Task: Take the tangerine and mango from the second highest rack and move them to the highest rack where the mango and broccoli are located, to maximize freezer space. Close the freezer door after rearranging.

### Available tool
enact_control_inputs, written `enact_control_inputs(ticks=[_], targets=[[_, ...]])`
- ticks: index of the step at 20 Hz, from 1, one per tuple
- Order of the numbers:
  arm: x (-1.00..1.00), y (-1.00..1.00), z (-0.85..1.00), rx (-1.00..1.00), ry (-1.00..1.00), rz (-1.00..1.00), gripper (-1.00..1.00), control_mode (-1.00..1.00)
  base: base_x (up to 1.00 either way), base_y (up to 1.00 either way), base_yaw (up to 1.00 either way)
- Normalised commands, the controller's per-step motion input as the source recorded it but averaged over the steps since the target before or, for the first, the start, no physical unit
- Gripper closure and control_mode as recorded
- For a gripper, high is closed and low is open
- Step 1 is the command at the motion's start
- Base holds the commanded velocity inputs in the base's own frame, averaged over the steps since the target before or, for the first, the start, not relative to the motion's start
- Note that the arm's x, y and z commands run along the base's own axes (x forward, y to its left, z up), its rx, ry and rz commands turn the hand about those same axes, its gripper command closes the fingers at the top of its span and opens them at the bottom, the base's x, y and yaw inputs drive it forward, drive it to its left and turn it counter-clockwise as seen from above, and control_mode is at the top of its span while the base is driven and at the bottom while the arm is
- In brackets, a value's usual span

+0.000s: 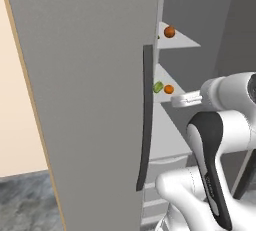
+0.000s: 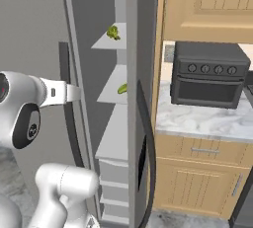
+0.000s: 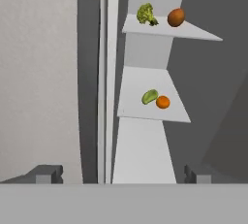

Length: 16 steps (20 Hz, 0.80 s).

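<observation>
Hand view shows the bright-orange tangerine [image 3: 162, 102] touching the lime-green mango [image 3: 149, 96] on the second rack [image 3: 145, 114]; broccoli [image 3: 146, 14] sits above; gripper [image 3: 123, 173] fingers stand wide apart, empty.

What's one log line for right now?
jaws: open, empty | small bright-orange tangerine touching lime-green mango: second highest rack | freezer: open

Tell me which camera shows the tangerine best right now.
The hand view: the tangerine sits unobstructed on the second highest rack, just right of the mango. The left base view shows it small, beside the freezer door edge. The right base view shows the mango at the other door's edge.
</observation>
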Motion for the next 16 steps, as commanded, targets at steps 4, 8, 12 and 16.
enact_control_inputs(ticks=[4,8,12,16], targets=[[0.00,0.00,0.00,0.00,0.00,0.00,-1.00,1.00,0.47,-0.15,0.00],[0.00,0.00,0.00,0.00,0.00,0.00,-1.00,1.00,0.58,-0.08,0.00],[0.00,0.00,0.00,0.00,0.00,0.00,-1.00,1.00,0.34,-0.25,0.00],[0.00,0.00,0.00,0.00,0.00,0.00,-1.00,1.00,0.06,-0.34,0.00]])
